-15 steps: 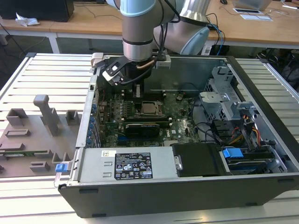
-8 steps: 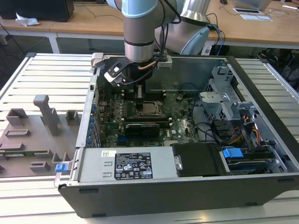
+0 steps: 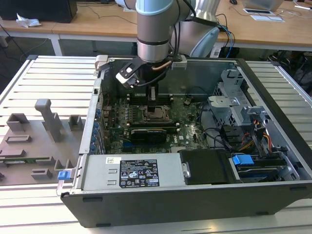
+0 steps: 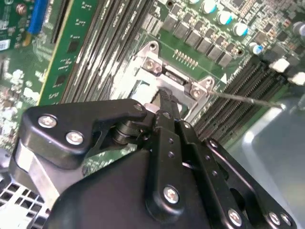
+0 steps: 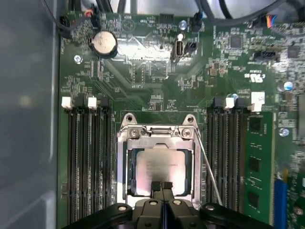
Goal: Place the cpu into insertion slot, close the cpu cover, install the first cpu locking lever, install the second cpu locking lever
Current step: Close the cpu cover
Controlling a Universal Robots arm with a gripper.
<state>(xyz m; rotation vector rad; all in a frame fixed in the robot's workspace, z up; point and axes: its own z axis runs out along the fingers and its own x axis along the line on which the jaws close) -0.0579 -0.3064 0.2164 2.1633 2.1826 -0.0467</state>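
Chip (image 5: 159,171) lies flat, metal cover (image 5: 157,139) shut down around it. Gripper (image 5: 162,185) fingers pressed together, holding nothing, tip at cover's edge. 1 thin lever (image 5: 206,162) beside cover looks unhooked. Danger: tip slides off, cover springs up, chip shifts, board (image 5: 143,71) gets scratched.

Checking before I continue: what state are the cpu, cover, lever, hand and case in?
cpu: seated in the socket.
cpu cover: down over the cpu.
locking lever: angled out, not latched.
hand: shut, tips at the cover's edge.
computer case: open.
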